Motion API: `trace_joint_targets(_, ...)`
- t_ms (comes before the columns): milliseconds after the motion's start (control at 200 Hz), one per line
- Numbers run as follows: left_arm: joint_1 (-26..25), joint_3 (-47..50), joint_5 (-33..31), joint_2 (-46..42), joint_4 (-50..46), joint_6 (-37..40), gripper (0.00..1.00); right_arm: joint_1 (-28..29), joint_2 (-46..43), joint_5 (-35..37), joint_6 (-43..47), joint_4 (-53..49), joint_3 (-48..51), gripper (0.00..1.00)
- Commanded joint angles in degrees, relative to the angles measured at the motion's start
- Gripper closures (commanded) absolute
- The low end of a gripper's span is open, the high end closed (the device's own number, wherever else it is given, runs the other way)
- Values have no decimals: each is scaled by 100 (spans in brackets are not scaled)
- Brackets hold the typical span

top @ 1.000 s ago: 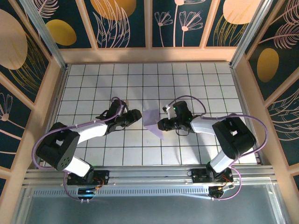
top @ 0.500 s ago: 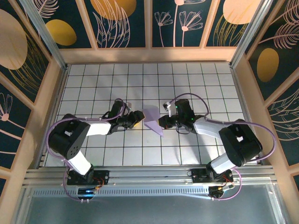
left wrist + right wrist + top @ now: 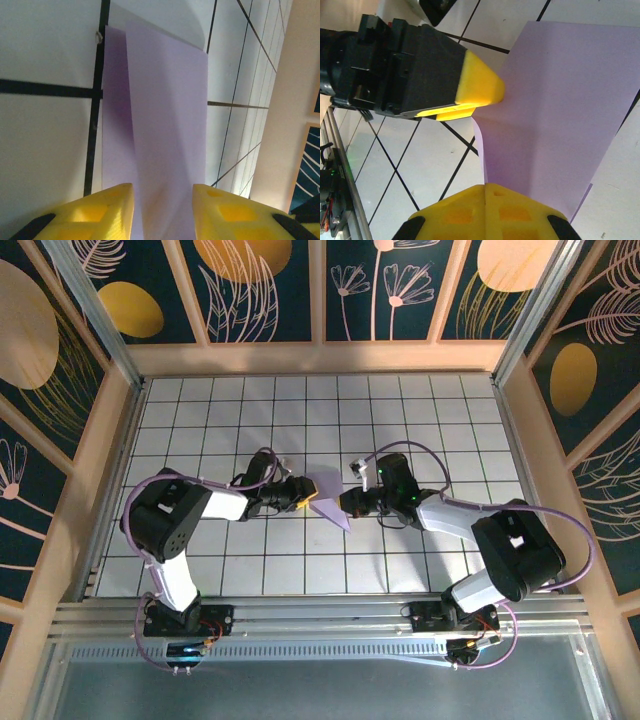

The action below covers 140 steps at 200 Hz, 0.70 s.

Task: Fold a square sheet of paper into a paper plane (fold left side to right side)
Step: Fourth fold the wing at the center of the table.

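Overhead: lavender square sheet of paper [image 3: 328,498] lifted off the gridded tabletop [image 3: 200,410] at centre, between left gripper [image 3: 303,497] and right gripper [image 3: 345,505].

Left wrist: yellow jaws apart, straddling the curling sheet's edge, not yet pinching.

Right wrist: jaws clamped shut on the opposite edge.

Seemingly the left-to-right fold. Next, probably: pinch left edge, carry across, align edges.

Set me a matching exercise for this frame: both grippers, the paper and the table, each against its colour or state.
1 left gripper
2 right gripper
3 sheet of paper
4 table

A white, dark grid lines
B shut on the sheet's edge
C lavender, curved
D jaws apart, sheet between them

Pairs: 1-D, 2-B, 3-C, 4-A
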State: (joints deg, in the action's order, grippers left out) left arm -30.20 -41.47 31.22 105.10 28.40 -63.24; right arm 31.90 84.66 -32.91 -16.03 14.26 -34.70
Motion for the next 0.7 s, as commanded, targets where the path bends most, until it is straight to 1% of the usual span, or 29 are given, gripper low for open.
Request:
trace_joint_targets(0, 40, -166, 65, 136, 220, 29, 71, -24, -185, -26, -91, 139, 119, 100)
trace_joint_targets(20, 42, -175, 44, 142, 223, 31, 72, -25, -201, 19, -96, 111, 121, 100)
trace_joint_targets(25, 41, -172, 43, 142, 225, 36, 73, -100, -203, 33, -95, 103, 121, 100)
trace_joint_targets(110, 40, -151, -24, 134, 240, 31, 81, -184, -287, 263, -58, -119, 95, 89)
trace_joint_targets(195, 40, -109, -55, 79, 275, -12, 88, -193, -434, 688, -4, -550, -4, 76)
trace_joint_targets(250, 31, -69, -72, 29, 309, -54, 91, -192, -566, 1045, 19, -900, -106, 68)
trace_joint_targets(320, 14, -20, -114, -46, 384, -169, 92, -171, -776, 1485, 47, -1377, -265, 62)
trace_joint_targets(430, -53, 14, -245, -158, 383, -318, 93, -88, -1124, 2148, -15, -2017, -494, 60)
trace_joint_targets(536, -143, 16, -410, -277, 316, -473, 93, 447, -1353, 3004, -204, -2563, -646, 62)
trace_joint_targets(696, -284, -82, -525, -373, 208, -583, 93, 1611, -1238, 4308, -743, -3035, -753, 63)
